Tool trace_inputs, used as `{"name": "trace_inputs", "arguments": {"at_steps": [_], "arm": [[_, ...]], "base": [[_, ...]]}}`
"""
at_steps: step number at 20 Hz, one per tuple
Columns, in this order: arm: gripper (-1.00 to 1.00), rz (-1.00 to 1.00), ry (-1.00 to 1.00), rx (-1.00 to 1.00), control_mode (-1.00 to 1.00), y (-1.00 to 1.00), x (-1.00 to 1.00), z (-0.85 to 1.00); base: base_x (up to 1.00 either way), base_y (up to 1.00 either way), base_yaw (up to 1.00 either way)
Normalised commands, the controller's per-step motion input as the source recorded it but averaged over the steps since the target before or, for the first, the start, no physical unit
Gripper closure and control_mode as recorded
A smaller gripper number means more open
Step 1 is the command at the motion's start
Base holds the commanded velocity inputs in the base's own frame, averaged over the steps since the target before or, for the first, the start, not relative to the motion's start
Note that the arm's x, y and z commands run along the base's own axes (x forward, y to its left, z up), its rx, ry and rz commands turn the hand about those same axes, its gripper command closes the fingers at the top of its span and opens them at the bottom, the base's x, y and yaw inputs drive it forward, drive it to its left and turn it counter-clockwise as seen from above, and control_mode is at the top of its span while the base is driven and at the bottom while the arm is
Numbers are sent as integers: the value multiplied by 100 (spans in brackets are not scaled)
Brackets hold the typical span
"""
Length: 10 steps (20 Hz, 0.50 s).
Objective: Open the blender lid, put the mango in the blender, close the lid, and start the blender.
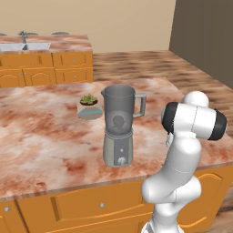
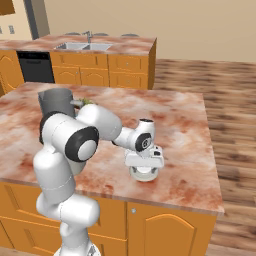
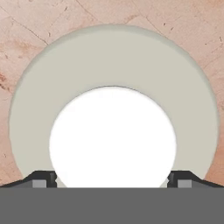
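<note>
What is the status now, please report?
Gripper open, directly over the blender lid, which lies on the counter. Blender jar open on top. Small plant bowl behind the blender.

You have the blender (image 1: 119, 129) standing on the table (image 1: 41, 141), near its front edge. Behind the blender and to its left sits a small bowl with a plant (image 1: 88, 103). The blender lid (image 2: 144, 172) lies flat on the table to the right of the blender, well apart from it and also near the front edge. Your tool (image 2: 145, 167) hangs directly over the blender lid, its fingertips (image 3: 43, 179) spread to either side of the lid's raised centre.
</note>
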Motion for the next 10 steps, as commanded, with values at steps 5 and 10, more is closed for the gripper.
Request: {"name": "trace_inputs", "arguments": {"at_steps": [5,10], "arm": [[100,0,0,1,-100,0,-2,33],[100,0,-6,0,-100,2,0,64]], "base": [[0,0,0],[0,0,0]]}}
